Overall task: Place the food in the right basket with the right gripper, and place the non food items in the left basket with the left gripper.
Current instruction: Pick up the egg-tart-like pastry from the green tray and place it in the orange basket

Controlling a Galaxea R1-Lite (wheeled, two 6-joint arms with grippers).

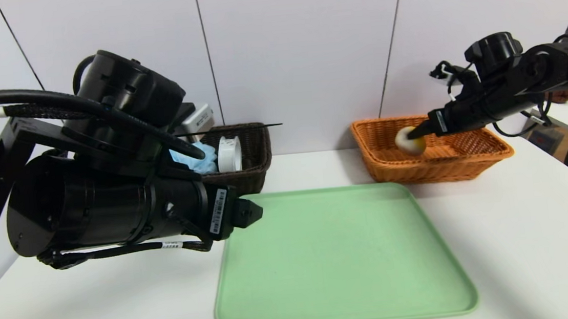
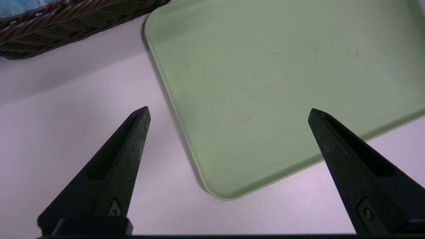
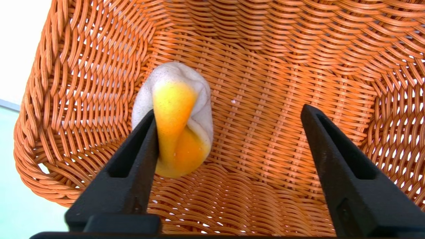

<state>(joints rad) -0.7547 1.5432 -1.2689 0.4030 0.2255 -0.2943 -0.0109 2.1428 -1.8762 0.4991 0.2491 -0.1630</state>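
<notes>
Your right gripper hangs inside the orange basket with jaws spread wide, the fried egg against one finger only, while your left gripper gapes wide over the green tray edge beside the dark basket.

A: Any text you can read here?

B: None. The left arm carries a white barcode sticker near its wrist, at about 8 o'clock in the head view, but its bars and print are too small to make out.

A: Anything else?

B: A small white tag on the cable below it, and a white label on the right arm at 3 o'clock. Both unreadable.
</notes>
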